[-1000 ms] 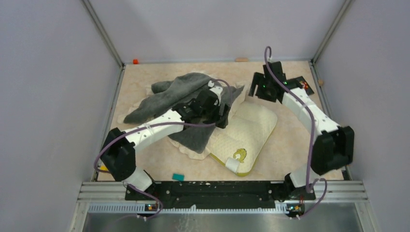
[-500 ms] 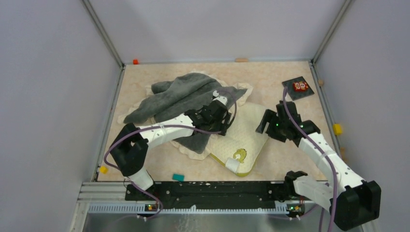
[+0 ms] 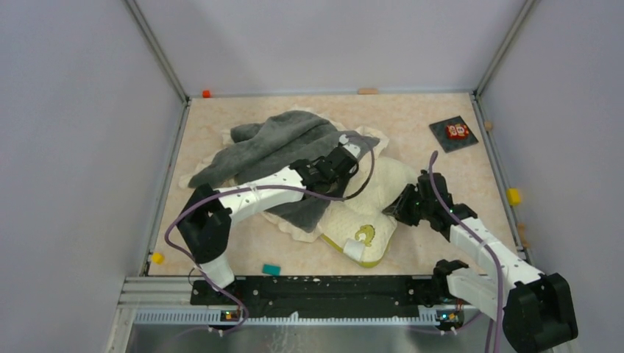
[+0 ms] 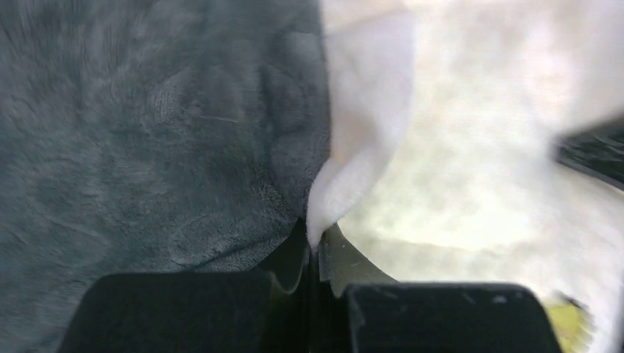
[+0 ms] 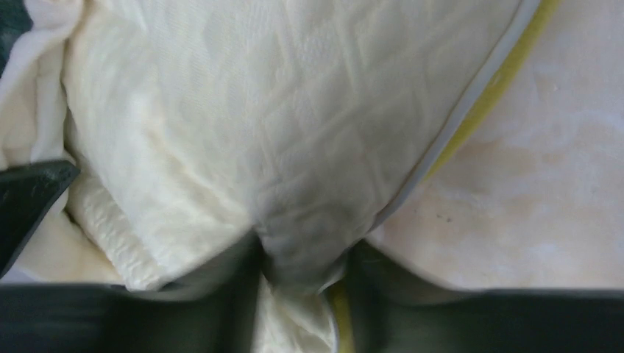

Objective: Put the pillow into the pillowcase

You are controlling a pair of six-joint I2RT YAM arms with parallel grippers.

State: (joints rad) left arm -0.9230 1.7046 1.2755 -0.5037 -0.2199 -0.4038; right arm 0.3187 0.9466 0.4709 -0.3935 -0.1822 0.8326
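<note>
Here we are pinching the pillowcase [image 4: 368,110] flap in the closed left gripper [image 4: 315,246], while the right gripper [image 5: 302,272] is clamping the right edge of the pillow [image 5: 279,110], which is lying between them, case leftward.

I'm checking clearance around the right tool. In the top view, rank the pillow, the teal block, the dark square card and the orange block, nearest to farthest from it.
1. pillow, between the right tool's fingers.
2. dark square card, far right.
3. teal block, near edge, left.
4. orange block, far left corner.
</note>
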